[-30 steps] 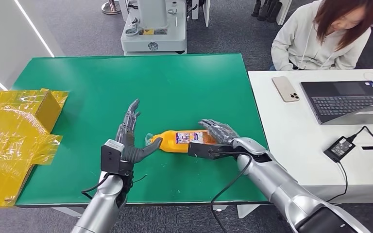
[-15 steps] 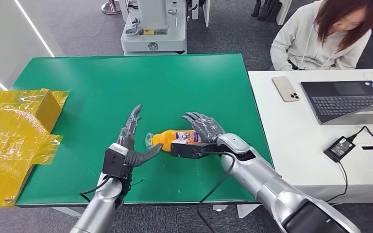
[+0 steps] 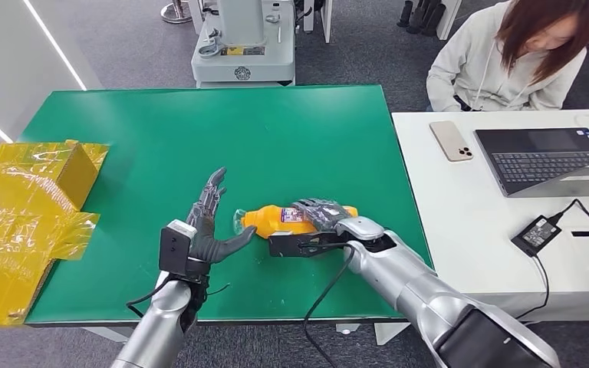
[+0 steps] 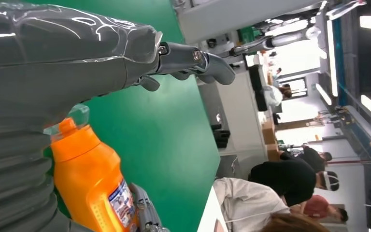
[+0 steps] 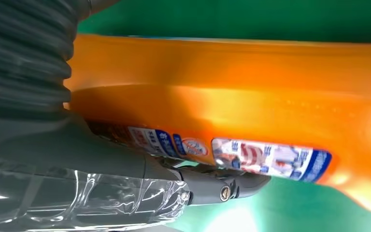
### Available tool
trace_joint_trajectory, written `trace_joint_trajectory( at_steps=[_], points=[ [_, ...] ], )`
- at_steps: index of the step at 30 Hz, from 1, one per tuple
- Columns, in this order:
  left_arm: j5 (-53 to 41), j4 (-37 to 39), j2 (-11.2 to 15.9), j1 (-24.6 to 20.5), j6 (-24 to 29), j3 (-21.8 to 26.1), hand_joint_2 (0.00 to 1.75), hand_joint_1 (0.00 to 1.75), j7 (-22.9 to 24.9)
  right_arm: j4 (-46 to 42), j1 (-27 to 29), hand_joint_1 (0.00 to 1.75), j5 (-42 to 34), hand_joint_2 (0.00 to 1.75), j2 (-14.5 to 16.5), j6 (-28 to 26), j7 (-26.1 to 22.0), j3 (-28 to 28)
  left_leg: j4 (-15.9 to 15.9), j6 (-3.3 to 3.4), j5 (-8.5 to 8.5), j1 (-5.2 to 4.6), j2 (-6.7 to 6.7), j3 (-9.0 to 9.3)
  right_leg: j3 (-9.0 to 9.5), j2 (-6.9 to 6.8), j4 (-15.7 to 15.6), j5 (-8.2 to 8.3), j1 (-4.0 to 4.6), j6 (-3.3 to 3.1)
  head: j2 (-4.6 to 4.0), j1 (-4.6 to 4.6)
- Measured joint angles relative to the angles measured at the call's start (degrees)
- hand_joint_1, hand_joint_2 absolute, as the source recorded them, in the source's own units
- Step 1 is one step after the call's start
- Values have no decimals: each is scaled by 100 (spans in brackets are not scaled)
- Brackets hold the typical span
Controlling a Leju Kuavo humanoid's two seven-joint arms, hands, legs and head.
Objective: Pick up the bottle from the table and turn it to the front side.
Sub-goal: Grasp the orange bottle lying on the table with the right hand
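Observation:
An orange bottle [image 3: 270, 219] with a clear cap lies on its side on the green table [image 3: 291, 138], cap pointing toward my left hand. My right hand [image 3: 320, 211] lies across the bottle's middle, fingers open beside the label. In the right wrist view the fingers are at the label side of the bottle [image 5: 251, 106]. My left hand [image 3: 205, 221] stands open just beside the cap, fingers stretched away from me and thumb reaching toward the bottle. The left wrist view has the bottle [image 4: 84, 179] close beneath the spread left hand [image 4: 77, 53].
A crumpled yellow box [image 3: 31, 207] sits at the table's left edge. To the right stands a white desk [image 3: 460, 199] with a phone [image 3: 451, 140], laptop [image 3: 552, 157] and charger [image 3: 535, 234]; a person [image 3: 514, 54] sits behind it. A white machine [image 3: 241, 46] stands beyond the table.
My right hand has come down over the bottle's middle, its fingers still open. The left hand has barely moved, staying open.

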Motion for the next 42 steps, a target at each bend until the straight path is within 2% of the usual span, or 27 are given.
trace_joint_trajectory(
  at_steps=[1, 4, 5, 18, 22, 25, 31, 34, 42],
  points=[
    [28, 0, 0, 2, -20, 4, 175, 0, 21, 19, -18, 27, 17, 175, 0, 19, 58, 28, 0, 0, 1, 0, 0, 0, 0, 0, 0, 1, 0, 0, 0, 0],
    [72, 0, 2, 9, -45, 6, 175, 0, 45, 55, -43, 157, 25, 175, -1, 36, 168, 69, 0, -1, 5, 0, 0, 0, 1, 0, 0, 2, 0, -1, 0, 1],
    [83, 0, 2, 12, -48, 6, 175, 0, 49, 64, -47, 175, 24, 175, -2, 34, 190, 77, 0, -1, 6, 0, 0, 0, 1, 0, 0, 3, 0, -1, 0, 1],
    [212, 33, 51, 19, 2, 19, 175, 0, -25, 121, -56, 175, 65, 175, -99, -129, 153, 115, 2, -1, 8, 0, 0, 1, 1, 0, 0, 7, 0, 2, 0, 1],
    [201, 45, 74, 40, 33, 33, 175, 0, -86, 110, -42, 175, -110, 175, -149, -314, -100, 115, 2, -2, 8, 0, 0, 1, 1, 0, 0, 8, 0, 2, 0, 0],
    [147, 46, 87, 71, 140, 52, 175, 0, -149, 26, 46, 175, -546, 175, -208, -566, -555, 16, 2, -2, 8, 0, 0, 1, 1, 1, 0, 8, 0, 2, 0, 1],
    [20, 44, 123, 207, 511, 197, 175, 0, -292, -649, 638, 175, -1746, 175, -380, -995, -1571, -528, 2, -2, 7, 0, 0, 0, -1, 2, -1, 7, 1, 2, 0, 1],
    [-63, 9, 148, 281, 715, 284, 175, 0, -337, -1148, 1098, 175, -2084, 175, -413, -1218, -1740, -838, -1, -2, 7, 1, -1, -1, -3, 1, -1, 6, 2, 2, 0, 0],
    [-120, -86, 200, 385, 898, 398, 175, 0, -357, -2145, 1963, 175, -2326, 175, -448, -1680, -1949, -1422, -3, -3, 7, 1, 0, -6, -8, 1, 0, 6, 2, 1, 0, 0]
  ],
)
